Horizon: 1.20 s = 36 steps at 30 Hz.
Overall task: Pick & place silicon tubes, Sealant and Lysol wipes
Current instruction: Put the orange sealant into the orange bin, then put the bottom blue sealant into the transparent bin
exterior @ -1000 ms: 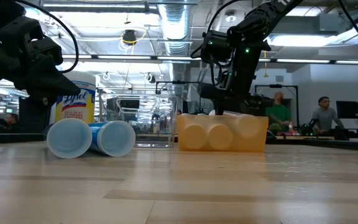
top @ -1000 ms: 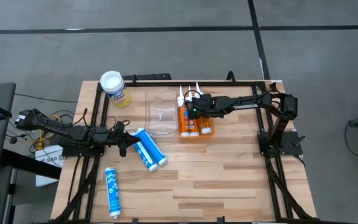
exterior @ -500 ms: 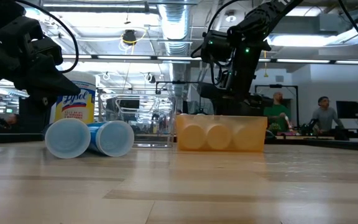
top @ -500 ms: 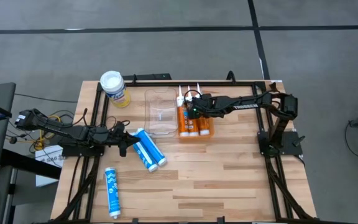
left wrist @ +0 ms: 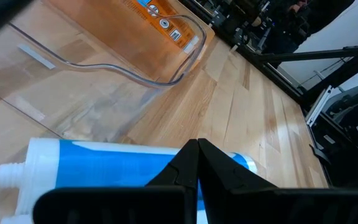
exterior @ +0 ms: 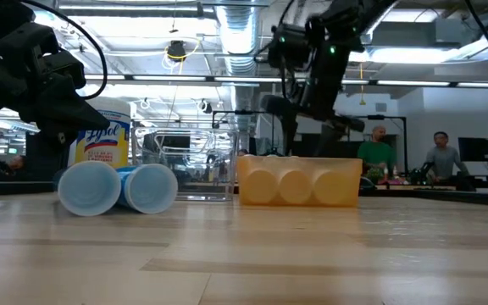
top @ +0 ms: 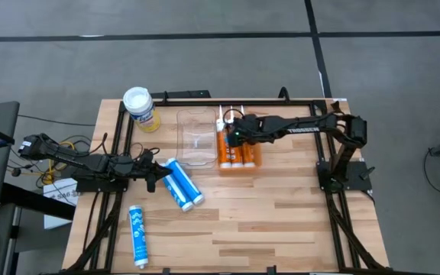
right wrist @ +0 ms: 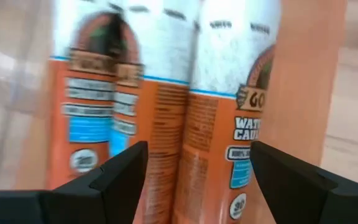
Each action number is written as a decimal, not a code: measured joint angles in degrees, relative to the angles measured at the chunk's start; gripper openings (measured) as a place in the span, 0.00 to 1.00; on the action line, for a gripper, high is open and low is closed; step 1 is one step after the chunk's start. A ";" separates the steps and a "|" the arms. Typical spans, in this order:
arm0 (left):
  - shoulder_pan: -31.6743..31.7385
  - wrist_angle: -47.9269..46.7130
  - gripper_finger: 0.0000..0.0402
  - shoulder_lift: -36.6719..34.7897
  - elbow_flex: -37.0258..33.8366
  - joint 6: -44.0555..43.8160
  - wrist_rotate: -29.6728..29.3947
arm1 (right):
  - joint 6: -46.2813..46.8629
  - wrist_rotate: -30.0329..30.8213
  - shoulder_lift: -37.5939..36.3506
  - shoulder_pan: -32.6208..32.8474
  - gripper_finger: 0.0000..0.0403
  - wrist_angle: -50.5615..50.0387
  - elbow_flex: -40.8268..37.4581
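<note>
Right end effector [top: 233, 135] hangs just above the orange sealant tubes [top: 233, 151], fingers spread and empty, over the orange bin [exterior: 298, 181] at the far middle of the worktop [top: 281, 214]. Three tubes lie packed touching in there; they look stiff, heavy and slick-labelled, so I'd take one across its mid-body, though there's little finger room between neighbours. The clear bin [top: 195, 137] sits just left, touching or nearly so. Left end effector [top: 153, 176] hangs, closed, above the pair of blue silicone tubes [top: 182, 182] left of centre; round and hard, they'd likely roll if nudged. A third blue tube [top: 137, 235] lies alone at the near left, close to the edge. The Lysol wipes [top: 140, 108] stand upright at the far left corner, stout and probably light. The near right is open room.
</note>
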 joint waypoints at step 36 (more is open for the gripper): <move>-0.01 0.00 0.00 0.00 0.01 -18.05 2.48 | 1.27 12.56 -4.41 9.26 0.69 -33.08 17.63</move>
